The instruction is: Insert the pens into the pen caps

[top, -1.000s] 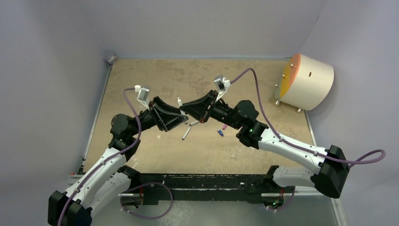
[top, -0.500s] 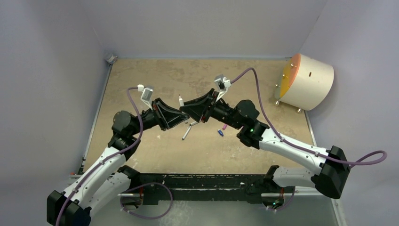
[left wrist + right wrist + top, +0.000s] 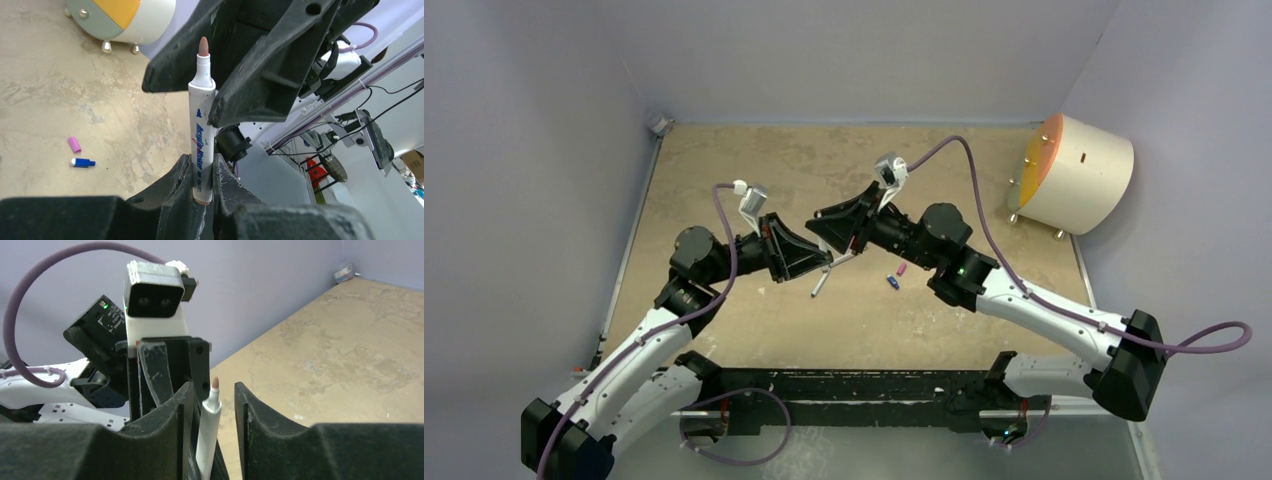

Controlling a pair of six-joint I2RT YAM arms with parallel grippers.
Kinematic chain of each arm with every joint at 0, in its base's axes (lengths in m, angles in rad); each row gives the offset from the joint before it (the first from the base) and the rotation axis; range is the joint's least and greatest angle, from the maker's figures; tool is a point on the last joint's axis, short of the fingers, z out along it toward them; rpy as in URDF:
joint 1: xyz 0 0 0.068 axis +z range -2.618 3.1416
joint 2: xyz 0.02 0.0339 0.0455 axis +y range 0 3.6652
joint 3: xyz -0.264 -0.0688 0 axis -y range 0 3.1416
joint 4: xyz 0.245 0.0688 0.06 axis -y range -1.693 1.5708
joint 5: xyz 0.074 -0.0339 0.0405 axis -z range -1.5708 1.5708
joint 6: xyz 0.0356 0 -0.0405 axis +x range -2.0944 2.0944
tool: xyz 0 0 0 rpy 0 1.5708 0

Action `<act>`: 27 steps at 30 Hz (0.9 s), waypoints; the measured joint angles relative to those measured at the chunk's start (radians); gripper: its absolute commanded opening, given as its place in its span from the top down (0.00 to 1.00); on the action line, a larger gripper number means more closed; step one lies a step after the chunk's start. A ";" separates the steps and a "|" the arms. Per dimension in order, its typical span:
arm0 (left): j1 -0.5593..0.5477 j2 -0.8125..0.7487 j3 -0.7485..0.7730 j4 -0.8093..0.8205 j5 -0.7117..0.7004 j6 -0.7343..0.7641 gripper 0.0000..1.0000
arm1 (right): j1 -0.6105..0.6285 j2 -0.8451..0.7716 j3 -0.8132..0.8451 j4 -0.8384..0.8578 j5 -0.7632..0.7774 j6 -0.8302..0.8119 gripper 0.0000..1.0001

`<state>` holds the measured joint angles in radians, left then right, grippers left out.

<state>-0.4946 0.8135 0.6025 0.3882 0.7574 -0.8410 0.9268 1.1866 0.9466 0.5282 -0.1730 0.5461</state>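
A white pen (image 3: 202,125) with a brownish tip stands upright in the left wrist view, and my left gripper (image 3: 202,162) is shut on its lower end. My right gripper (image 3: 214,390) is open, its fingers either side of the same pen (image 3: 210,430) without touching it. In the top view the two grippers meet at mid-table, left gripper (image 3: 822,262) under right gripper (image 3: 832,232). Another pen (image 3: 820,284) lies on the table just below them. A pink pen cap (image 3: 901,270) and a blue pen cap (image 3: 891,283) lie to the right, the pink cap (image 3: 74,144) above the blue cap (image 3: 82,162) in the left wrist view.
A round white drum with an orange face (image 3: 1079,170) stands at the far right edge of the table. A small tape roll (image 3: 661,125) sits in the far left corner. Purple walls close in the back and sides.
My left gripper has shut on the pen and my right gripper has opened. The left arm has shifted right, toward the right gripper.
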 measured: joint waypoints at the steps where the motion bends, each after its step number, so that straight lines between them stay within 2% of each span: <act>1: -0.006 0.000 0.001 -0.006 0.002 0.002 1.00 | 0.000 0.004 0.008 0.000 0.001 -0.002 0.73; 5: -0.019 0.001 0.010 -0.051 0.010 0.032 1.00 | 0.000 0.008 0.020 0.000 0.003 -0.013 0.97; 6: -0.019 0.002 0.018 -0.071 0.010 0.044 1.00 | 0.000 0.008 0.020 0.000 0.003 -0.012 1.00; 9: -0.019 0.003 0.029 -0.100 0.009 0.076 1.00 | -0.002 0.009 0.020 0.000 0.003 -0.011 1.00; 12: -0.019 0.002 0.030 -0.108 0.002 0.089 0.84 | -0.002 0.009 0.020 -0.002 0.004 -0.011 1.00; 14: -0.019 0.002 0.030 -0.109 -0.007 0.097 0.79 | -0.002 0.009 0.020 -0.002 0.009 -0.007 1.00; 20: -0.019 0.005 0.030 -0.074 -0.046 0.092 0.76 | -0.014 0.009 0.019 0.010 0.024 0.041 1.00; 27: -0.019 0.007 0.030 0.066 -0.090 0.040 0.76 | -0.025 0.023 0.019 0.102 -0.007 0.108 1.00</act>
<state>-0.5140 0.8207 0.6323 0.4541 0.6670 -0.8013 0.9020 1.2095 0.9661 0.6304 -0.1802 0.6537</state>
